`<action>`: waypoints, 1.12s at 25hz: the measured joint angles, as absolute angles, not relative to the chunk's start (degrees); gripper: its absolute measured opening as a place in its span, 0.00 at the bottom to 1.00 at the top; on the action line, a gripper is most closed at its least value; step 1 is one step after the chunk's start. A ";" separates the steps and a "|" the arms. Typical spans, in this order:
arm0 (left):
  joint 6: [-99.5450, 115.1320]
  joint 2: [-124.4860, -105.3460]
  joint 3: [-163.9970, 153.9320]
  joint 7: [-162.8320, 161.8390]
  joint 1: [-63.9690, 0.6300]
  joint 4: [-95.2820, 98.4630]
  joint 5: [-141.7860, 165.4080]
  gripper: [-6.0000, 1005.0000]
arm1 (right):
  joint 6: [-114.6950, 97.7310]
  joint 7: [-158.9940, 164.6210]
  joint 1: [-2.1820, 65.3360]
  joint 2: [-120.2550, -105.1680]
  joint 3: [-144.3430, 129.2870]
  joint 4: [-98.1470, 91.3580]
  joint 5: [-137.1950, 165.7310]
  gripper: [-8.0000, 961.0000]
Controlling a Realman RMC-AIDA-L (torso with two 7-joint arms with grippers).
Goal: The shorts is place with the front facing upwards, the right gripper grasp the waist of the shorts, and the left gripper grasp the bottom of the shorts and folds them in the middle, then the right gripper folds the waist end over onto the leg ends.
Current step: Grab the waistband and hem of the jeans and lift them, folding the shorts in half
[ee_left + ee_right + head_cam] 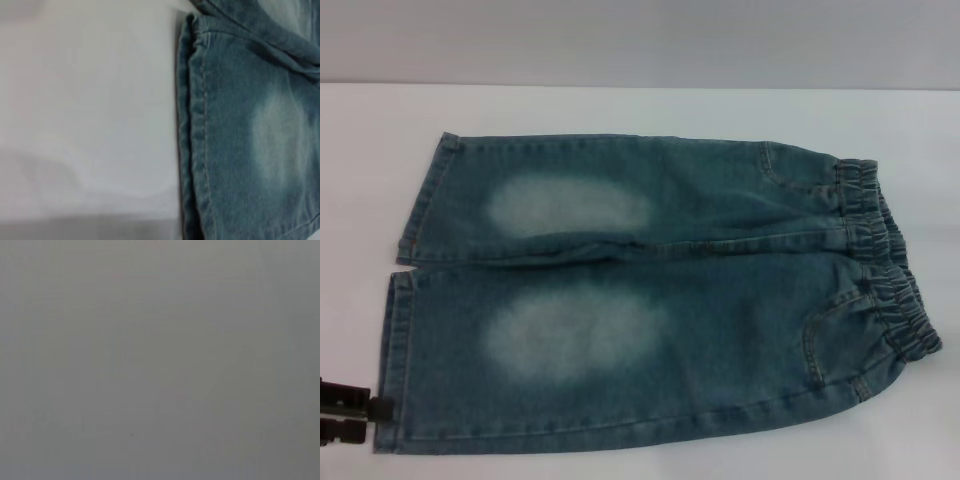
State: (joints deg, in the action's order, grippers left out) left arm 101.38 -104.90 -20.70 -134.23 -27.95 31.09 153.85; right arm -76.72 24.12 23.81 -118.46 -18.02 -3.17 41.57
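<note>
The blue-green denim shorts (pixel 650 290) lie flat on the white table, front up, with two pale faded ovals. The ruffled elastic waist (pixel 885 265) is at the right. The bottom of the shorts, two flat stitched leg ends (pixel 395 355), is at the left, split by a gap. My left gripper (pixel 375 418) pokes in at the lower left, its black fingers slightly apart, right beside the near leg's hem corner. The left wrist view shows that hem (pixel 192 130) close up against bare table. The right gripper is out of view; its wrist view shows only plain grey.
The white table (pixel 620 110) surrounds the shorts, with a grey wall behind its far edge. The waistband reaches close to the head view's right border.
</note>
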 joint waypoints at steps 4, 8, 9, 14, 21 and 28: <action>101.28 -105.19 -21.07 -134.09 -27.76 31.05 153.87 0.61 | -76.72 24.14 23.87 -118.47 -18.02 -3.16 41.57 0.69; 101.08 -105.51 -21.13 -134.01 -27.76 30.91 153.88 0.60 | -76.66 24.16 23.90 -118.47 -18.02 -3.19 41.57 0.69; 101.08 -105.51 -21.13 -134.01 -27.76 30.91 153.88 0.60 | -76.49 24.16 23.90 -118.47 -18.02 -3.24 41.57 0.69; 101.04 -106.45 -21.12 -133.87 -28.30 30.71 153.90 0.59 | -75.49 24.17 23.91 -118.47 -18.02 -3.47 41.57 0.69; 101.02 -106.87 -21.02 -133.78 -29.53 30.69 153.49 0.58 | -74.73 24.17 23.91 -118.37 -18.02 -3.53 41.57 0.70; 100.27 -106.87 -20.91 -133.90 -31.38 30.67 153.45 0.56 | -74.35 24.17 23.91 -118.19 -18.02 -3.61 41.53 0.70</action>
